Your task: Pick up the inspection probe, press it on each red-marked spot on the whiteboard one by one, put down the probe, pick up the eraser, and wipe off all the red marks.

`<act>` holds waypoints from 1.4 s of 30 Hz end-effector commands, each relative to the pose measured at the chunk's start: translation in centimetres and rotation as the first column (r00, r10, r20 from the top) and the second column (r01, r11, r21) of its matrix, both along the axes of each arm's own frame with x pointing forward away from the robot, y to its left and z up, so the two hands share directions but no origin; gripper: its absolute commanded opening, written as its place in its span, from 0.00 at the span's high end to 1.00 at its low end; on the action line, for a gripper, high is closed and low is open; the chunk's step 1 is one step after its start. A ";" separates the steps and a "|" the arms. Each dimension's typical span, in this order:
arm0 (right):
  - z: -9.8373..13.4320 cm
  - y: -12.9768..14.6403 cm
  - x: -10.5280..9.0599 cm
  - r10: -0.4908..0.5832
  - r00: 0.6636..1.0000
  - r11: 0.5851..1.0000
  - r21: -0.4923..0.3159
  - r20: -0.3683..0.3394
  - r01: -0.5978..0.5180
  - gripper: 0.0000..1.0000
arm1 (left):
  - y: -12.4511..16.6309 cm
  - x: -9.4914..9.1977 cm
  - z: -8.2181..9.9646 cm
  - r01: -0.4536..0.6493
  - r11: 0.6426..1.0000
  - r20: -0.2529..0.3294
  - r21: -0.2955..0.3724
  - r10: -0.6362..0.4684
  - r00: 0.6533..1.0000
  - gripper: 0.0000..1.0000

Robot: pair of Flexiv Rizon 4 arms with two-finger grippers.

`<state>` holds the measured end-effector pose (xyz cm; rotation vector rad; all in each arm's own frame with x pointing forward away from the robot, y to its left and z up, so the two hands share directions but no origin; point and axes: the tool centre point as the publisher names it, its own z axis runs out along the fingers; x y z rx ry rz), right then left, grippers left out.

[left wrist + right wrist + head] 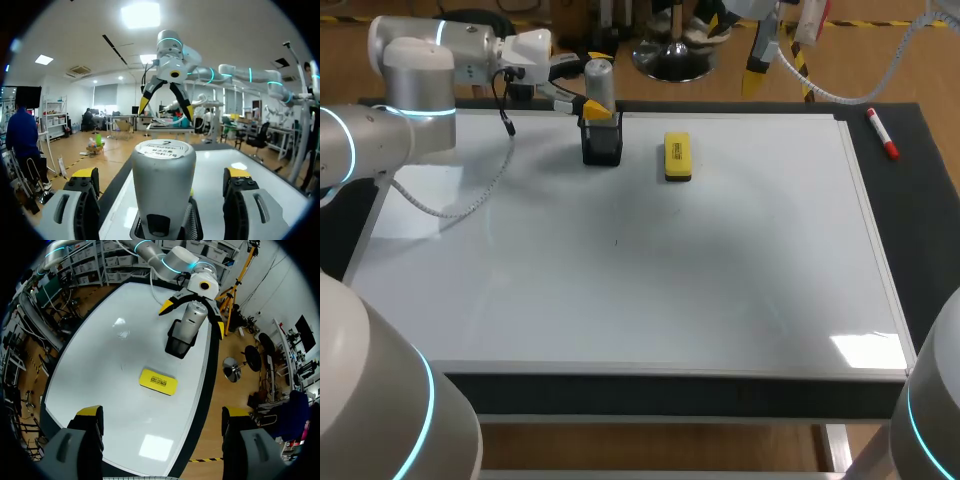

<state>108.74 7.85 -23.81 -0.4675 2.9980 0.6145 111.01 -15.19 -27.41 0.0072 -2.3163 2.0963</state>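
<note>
Both fingers of the left gripper [161, 176] stand wide astride the upright grey cylindrical inspection probe [599, 80], seated in a black holder [602, 142] at the whiteboard's [650, 290] far edge; the right gripper [162, 414], also wide, hangs farther off.

ref=probe [599, 78] | L gripper [162, 176] fingers flank it, slim gap each side | eraser [677, 157] just R of it, apart | cable [498, 175] sags onto whiteboard [650, 280] L of it | bare board robot-side: free pass
</note>
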 end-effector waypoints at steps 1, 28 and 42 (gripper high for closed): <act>0.2 -0.1 0.1 0.003 1.000 1.000 -0.006 -0.004 -0.003 0.00 | 0.4 -0.8 0.5 -0.015 1.000 0.004 0.008 0.015 1.000 0.00; 0.2 -0.1 0.1 0.003 1.000 1.000 -0.006 -0.004 -0.003 0.00 | 5.9 -5.6 3.2 -0.205 0.960 0.131 0.192 0.182 0.975 0.00; 0.2 -0.1 0.1 0.003 1.000 1.000 -0.006 -0.004 -0.003 0.00 | 8.0 -7.0 4.6 -0.296 0.922 0.199 0.249 0.250 0.948 0.00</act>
